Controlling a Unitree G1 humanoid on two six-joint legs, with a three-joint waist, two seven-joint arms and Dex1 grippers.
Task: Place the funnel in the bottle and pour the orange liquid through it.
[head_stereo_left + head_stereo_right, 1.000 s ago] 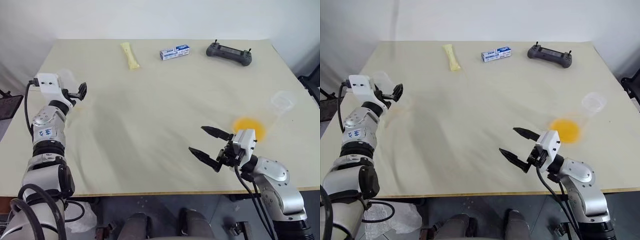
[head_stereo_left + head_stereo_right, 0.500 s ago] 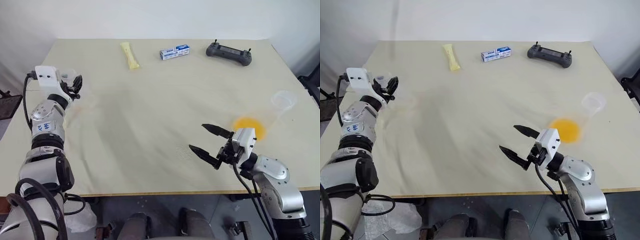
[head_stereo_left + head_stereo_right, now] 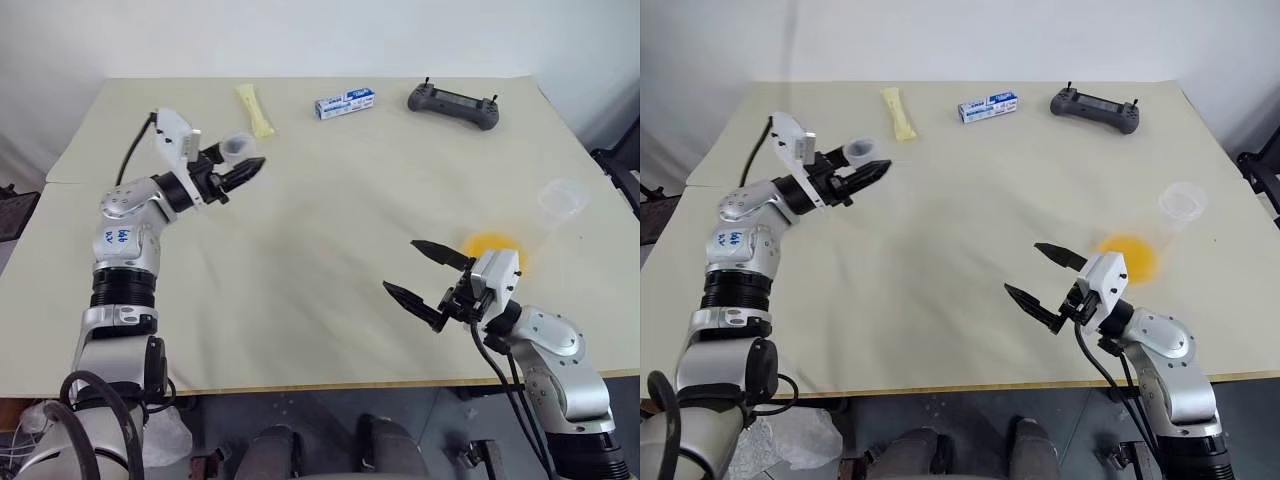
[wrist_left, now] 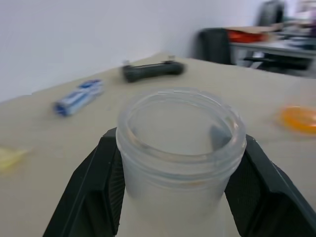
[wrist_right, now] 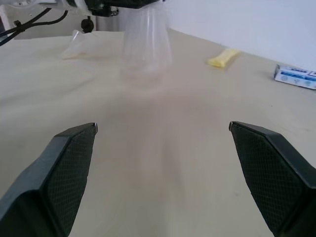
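Two fingers round bottle neck

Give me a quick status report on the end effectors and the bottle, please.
Left end effector shut on the bottle, carried above the table. Right end effector open, empty. Orange liquid sits by the right arm.

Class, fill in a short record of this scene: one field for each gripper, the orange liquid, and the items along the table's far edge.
left gripper: shut on the bottle, gripped at its neck
right gripper: open, holding nothing
orange liquid: in a clear flask standing upright by the right gripper
far edge: yellow packet, blue and white box, black controller
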